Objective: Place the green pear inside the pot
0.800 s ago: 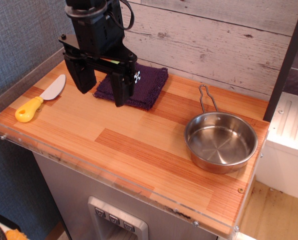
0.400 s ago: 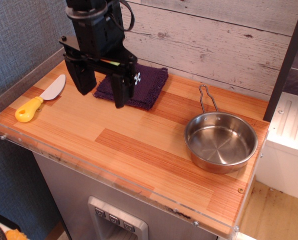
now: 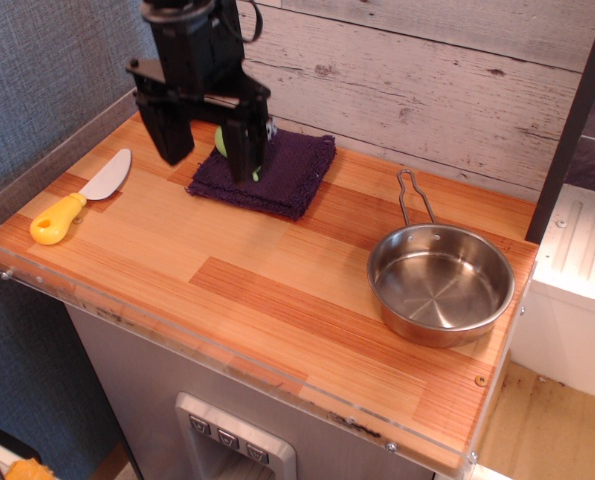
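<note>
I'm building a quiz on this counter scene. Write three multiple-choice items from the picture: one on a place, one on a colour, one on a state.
1. Where does the pot stand?
A. At the right end of the wooden counter
B. On the purple cloth
C. Beside the knife at the left edge

2. What colour is the handle of the toy knife?
A. Red
B. Yellow
C. Blue

3. What is in the pot?
A. The green pear
B. The folded cloth
C. Nothing

Answers:
1. A: the pot sits on bare wood at the right end, apart from the purple cloth.
2. B: the handle is yellow and the blade grey.
3. C: only its shiny bottom shows; the green pear peeks out by the end effector, above the cloth.
</note>
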